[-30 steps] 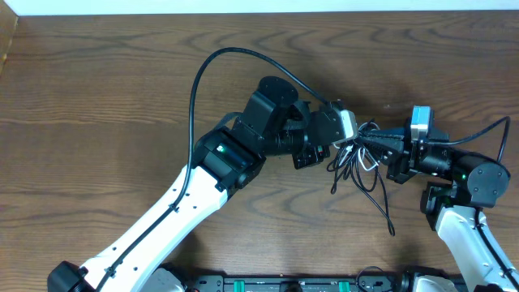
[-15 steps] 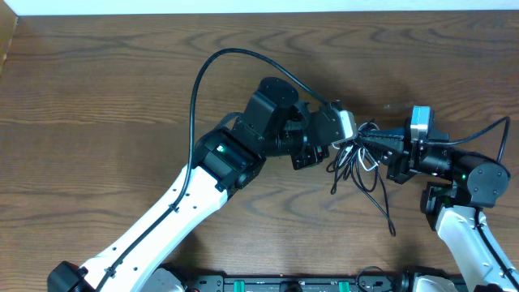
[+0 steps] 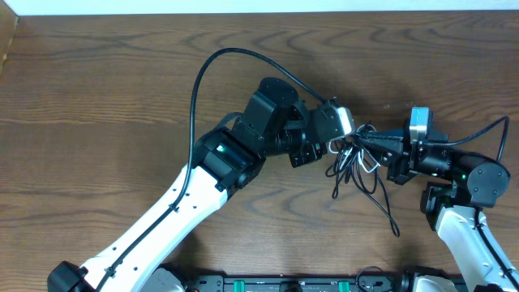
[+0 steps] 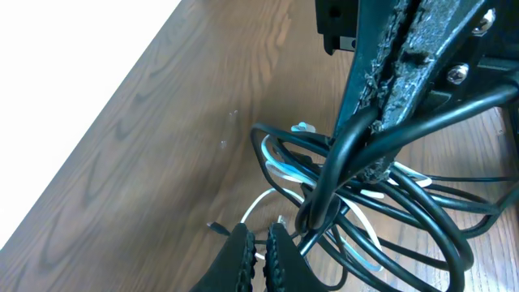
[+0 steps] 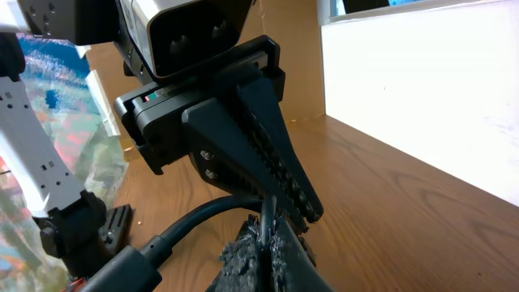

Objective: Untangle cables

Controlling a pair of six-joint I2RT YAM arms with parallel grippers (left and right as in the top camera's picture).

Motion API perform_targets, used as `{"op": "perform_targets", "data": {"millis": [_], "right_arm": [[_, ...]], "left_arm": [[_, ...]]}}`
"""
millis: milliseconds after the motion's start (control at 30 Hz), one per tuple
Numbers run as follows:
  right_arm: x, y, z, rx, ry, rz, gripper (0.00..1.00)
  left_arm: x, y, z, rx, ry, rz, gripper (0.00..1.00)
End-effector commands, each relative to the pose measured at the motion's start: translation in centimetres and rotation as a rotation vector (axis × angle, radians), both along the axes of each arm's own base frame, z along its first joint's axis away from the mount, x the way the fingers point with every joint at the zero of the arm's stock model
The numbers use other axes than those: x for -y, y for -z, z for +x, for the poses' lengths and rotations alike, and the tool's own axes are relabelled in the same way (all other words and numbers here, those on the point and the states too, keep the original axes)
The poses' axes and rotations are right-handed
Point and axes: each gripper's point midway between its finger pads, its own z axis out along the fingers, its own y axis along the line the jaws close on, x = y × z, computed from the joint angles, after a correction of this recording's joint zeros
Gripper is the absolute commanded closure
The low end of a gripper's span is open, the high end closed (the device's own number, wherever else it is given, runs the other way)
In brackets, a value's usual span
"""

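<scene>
The cables (image 3: 358, 168), several thin black loops with a short white one among them, hang in a knot between my two grippers right of the table's middle. A black tail (image 3: 389, 217) trails toward the front edge. My left gripper (image 3: 341, 144) is shut at the knot's left side; in its wrist view the fingertips (image 4: 243, 243) pinch a thin strand beside the white cable (image 4: 277, 168). My right gripper (image 3: 362, 139) faces it, shut on a black cable loop (image 4: 422, 212). The right wrist view shows that strand (image 5: 268, 212) clamped in the right gripper (image 5: 270, 227), with the left gripper (image 5: 310, 212) just beyond.
The left arm's thick black cord (image 3: 199, 77) arcs over the table's left middle. Bare brown wood (image 3: 97, 122) surrounds the knot. The white wall edge (image 3: 259, 6) runs along the back. Both arm bases stand at the front edge.
My left gripper has drawn slightly up and left, tightening the knot between the grippers. The black tail's end has barely moved. The right gripper has held still.
</scene>
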Motion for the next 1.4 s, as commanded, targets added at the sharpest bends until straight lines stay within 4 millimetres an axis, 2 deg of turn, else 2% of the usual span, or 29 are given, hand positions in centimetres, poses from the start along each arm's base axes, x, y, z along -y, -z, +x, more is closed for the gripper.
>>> {"op": "perform_targets", "data": {"millis": [0, 33, 233, 400, 633, 933, 1367], "right_arm": [[0.2, -0.5, 0.3, 0.031, 0.018, 0.001, 0.99], [0.2, -0.5, 0.3, 0.031, 0.018, 0.001, 0.99], [0.2, -0.5, 0.3, 0.031, 0.018, 0.001, 0.99], [0.2, -0.5, 0.3, 0.027, 0.017, 0.002, 0.99], [0.2, -0.5, 0.2, 0.022, 0.014, 0.001, 0.99], [0.2, -0.5, 0.3, 0.023, 0.018, 0.003, 0.99], [0.7, -1.3, 1.4, 0.034, 0.087, 0.044, 0.99]], "left_arm": [[-0.4, -1.5, 0.3, 0.021, -0.023, -0.022, 0.62], [-0.4, -1.5, 0.3, 0.021, -0.023, -0.022, 0.58], [0.5, -2.0, -1.5, -0.019, 0.077, -0.069, 0.58], [0.6, -2.1, -1.9, -0.027, 0.1, -0.079, 0.58], [1.3, -2.9, -3.4, -0.05, 0.187, -0.128, 0.59], [1.4, -2.9, -3.6, -0.054, 0.195, -0.129, 0.62], [2.2, -2.5, -5.3, -0.126, 0.305, -0.163, 0.66]]}}
